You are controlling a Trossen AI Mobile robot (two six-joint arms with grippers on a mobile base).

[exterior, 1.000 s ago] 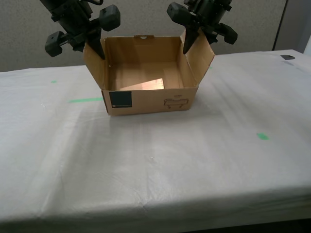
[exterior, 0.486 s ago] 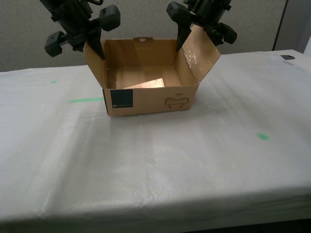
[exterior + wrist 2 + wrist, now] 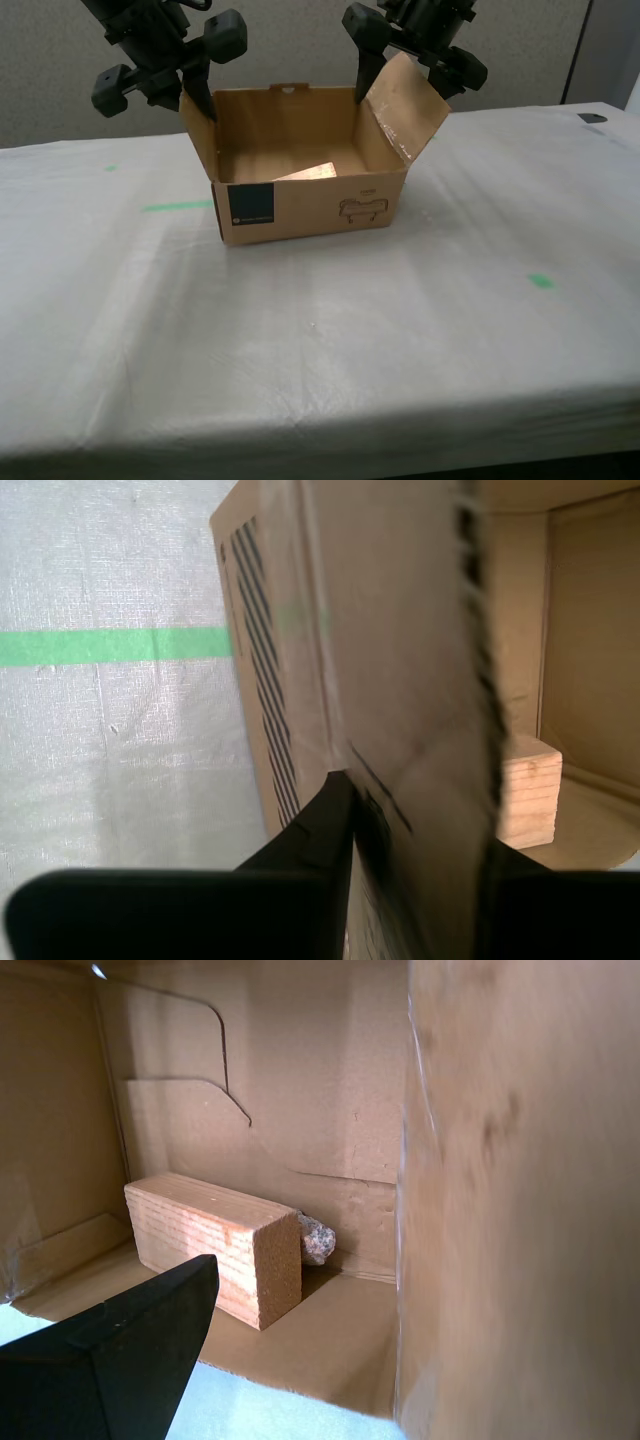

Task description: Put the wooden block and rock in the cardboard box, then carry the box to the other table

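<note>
The cardboard box point(image 3: 310, 205) stands on the white-cloth table point(image 3: 320, 340). Inside it lies the wooden block point(image 3: 215, 1245), whose top shows over the front wall point(image 3: 310, 172). The rock point(image 3: 317, 1238) is tucked against the block's far end. My second gripper point(image 3: 195, 95) is shut on the box's side flap point(image 3: 400, 680) at the exterior view's left, one finger point(image 3: 320, 830) on each face. My first gripper point(image 3: 385, 75) straddles the flap point(image 3: 405, 100) at the exterior view's right. It is open, and its inner finger point(image 3: 130, 1350) stands well off the cardboard.
A green tape strip point(image 3: 175, 207) lies on the cloth beside the box at the exterior view's left, and a small green mark point(image 3: 541, 281) lies nearer the front right. A grey partition wall stands behind the table. A dark object point(image 3: 591, 118) sits far right.
The flap at the exterior view's right has swung outward, away from my first gripper's inner finger. The box has settled slightly lower. Both arms have hardly moved.
</note>
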